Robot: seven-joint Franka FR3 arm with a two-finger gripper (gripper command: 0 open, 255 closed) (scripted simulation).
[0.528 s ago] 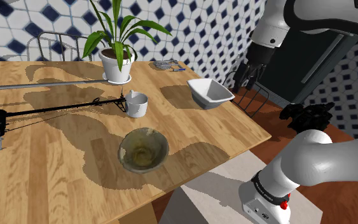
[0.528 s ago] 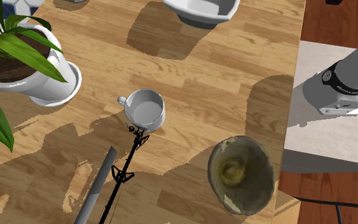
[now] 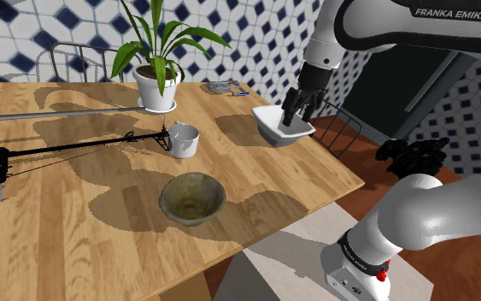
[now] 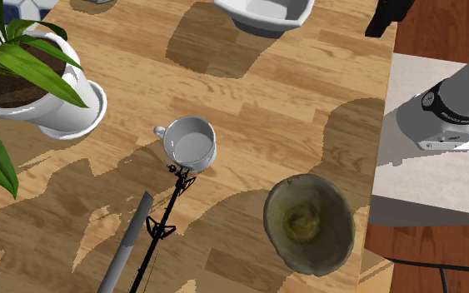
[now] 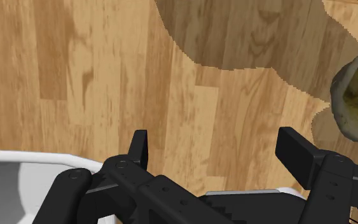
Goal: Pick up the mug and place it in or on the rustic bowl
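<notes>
Shoulder view: the all-black two-finger gripper (image 3: 295,113) hangs over the angular white dish (image 3: 281,125) near the wooden table's (image 3: 59,214) far corner. That puts it at about three o'clock from the small white mug (image 3: 184,139) and well apart from it. In the wrist view its fingers (image 5: 140,145) stand wide apart with bare wood between them, holding nothing.

The mug stands upright just beyond the mottled olive-brown rustic bowl (image 3: 192,197), at roughly twelve o'clock from it. In the second exterior view the bowl lies at about four o'clock from the mug, and the mug's handle (image 4: 159,131) points toward ten o'clock.

The mug looks rigid, light and smooth-walled, so it would probably slip under a loose pinch and chip if dropped. The soundest hold is likely across the rim, one finger inside and one outside. That grip should sit away from the handle and from the thin black rod frame (image 4: 164,220), which nearly touches the mug at six o'clock.
</notes>
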